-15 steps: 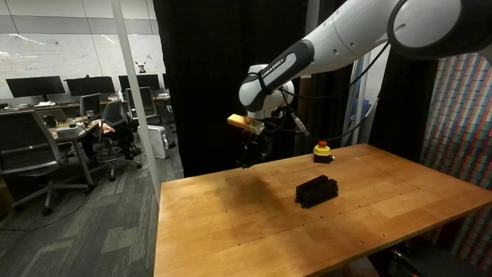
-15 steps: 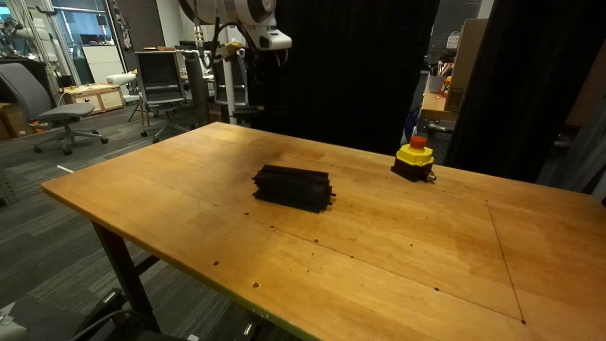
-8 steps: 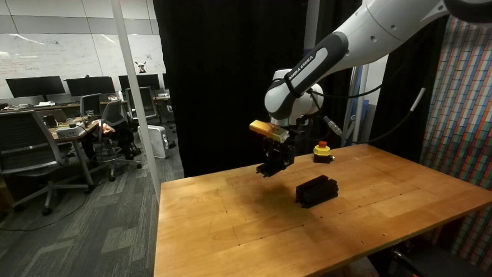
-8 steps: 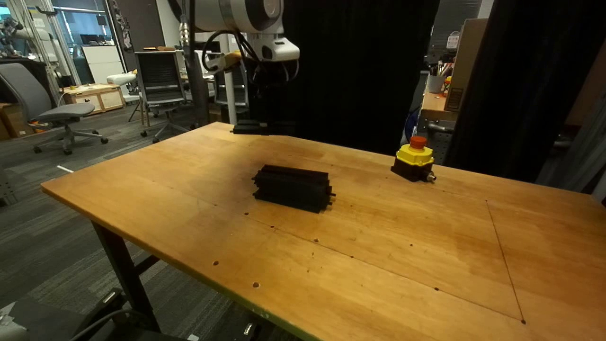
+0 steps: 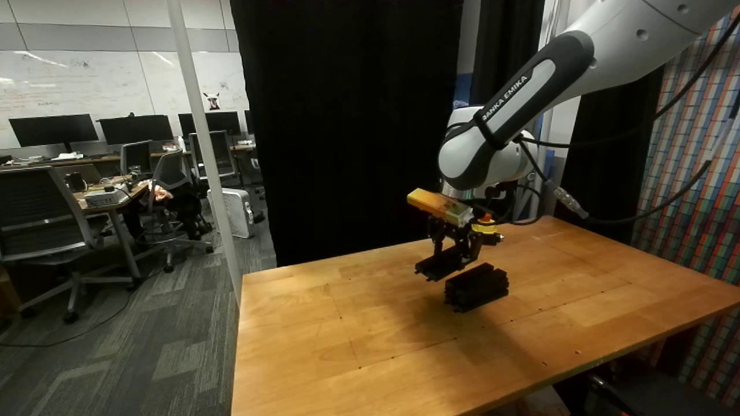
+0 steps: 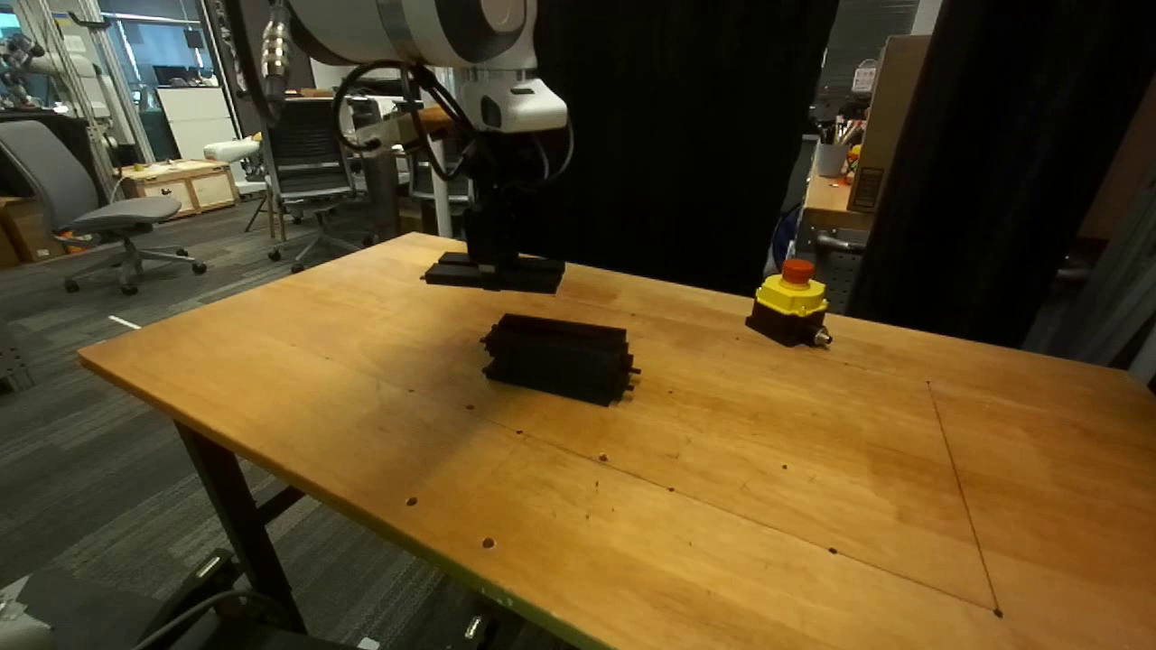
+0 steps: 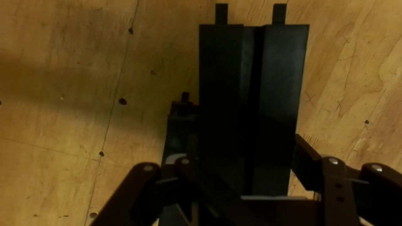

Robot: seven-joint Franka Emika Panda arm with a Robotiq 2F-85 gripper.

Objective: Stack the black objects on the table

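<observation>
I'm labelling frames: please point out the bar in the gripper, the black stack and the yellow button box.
Held bar [image 7: 253,100]: wrist view, central groove.
Black stack [image 6: 555,363]: in an exterior view, long side.
Button box [image 6: 788,303]: in an exterior view, yellow housing.

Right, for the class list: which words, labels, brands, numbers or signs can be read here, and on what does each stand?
"RANKA EMIKA": on the Franka arm; any letter before the R is unreadable.
Whiteboard: handwriting, too faint to read.
Cardboard box and white tag: marks too small to read.
Black bars and emergency stop button: no readable text.
</observation>
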